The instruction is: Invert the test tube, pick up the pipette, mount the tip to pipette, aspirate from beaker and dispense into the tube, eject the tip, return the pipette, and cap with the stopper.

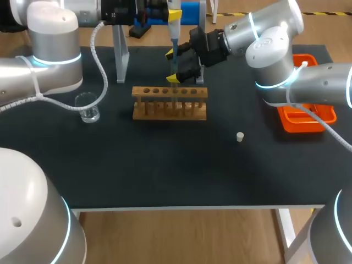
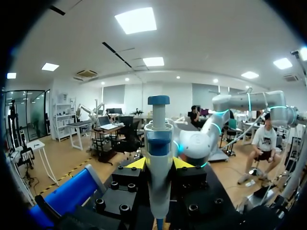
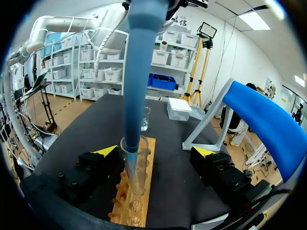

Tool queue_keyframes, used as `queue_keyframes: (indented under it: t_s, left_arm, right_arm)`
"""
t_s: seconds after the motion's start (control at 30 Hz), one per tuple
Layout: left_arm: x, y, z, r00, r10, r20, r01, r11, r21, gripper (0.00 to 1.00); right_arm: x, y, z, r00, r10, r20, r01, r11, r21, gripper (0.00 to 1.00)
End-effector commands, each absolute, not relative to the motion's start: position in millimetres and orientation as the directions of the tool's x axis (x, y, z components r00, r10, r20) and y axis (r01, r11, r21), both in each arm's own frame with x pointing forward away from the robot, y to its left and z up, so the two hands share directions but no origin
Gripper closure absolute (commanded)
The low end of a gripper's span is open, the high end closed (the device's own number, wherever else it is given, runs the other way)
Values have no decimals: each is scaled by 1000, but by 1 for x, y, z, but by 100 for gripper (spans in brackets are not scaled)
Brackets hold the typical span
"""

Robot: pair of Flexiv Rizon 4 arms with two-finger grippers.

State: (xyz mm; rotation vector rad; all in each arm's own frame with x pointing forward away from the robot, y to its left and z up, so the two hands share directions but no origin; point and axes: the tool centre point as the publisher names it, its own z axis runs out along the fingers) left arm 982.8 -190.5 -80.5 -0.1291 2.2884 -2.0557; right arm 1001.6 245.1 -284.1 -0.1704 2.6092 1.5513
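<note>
Only the right wrist view showed the tip (image 3: 136, 72) inside the tube (image 3: 135, 167) (tube stood in rack (image 1: 169, 103)), right claw (image 3: 156, 151) spread either side. Left claw (image 2: 159, 164) pinched the pipette (image 2: 158, 143). On the table (image 1: 165, 170): beaker (image 1: 88, 107), stopper (image 1: 240, 136).

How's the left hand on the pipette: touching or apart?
Touching. In the left wrist view, the left hand has both yellow fingertips pressed against the pipette body from opposite sides, with no gap visible.
</note>
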Motion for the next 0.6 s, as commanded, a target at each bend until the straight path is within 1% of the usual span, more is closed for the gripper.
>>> queue_keyframes:
  t_s: [0.03, 0.6]
  left_arm:
    - [983, -191, -81, -994, -105, 8, -19, 103, -994, 100]
    - [984, -193, -82, -995, -97, 10, -22, 116, -993, 100]
  right_arm:
    - [1002, 245, -284, -989, -46, -143, -148, 475, 868, 0]
    - [1002, 245, -284, -989, -46, -143, -148, 475, 868, 0]
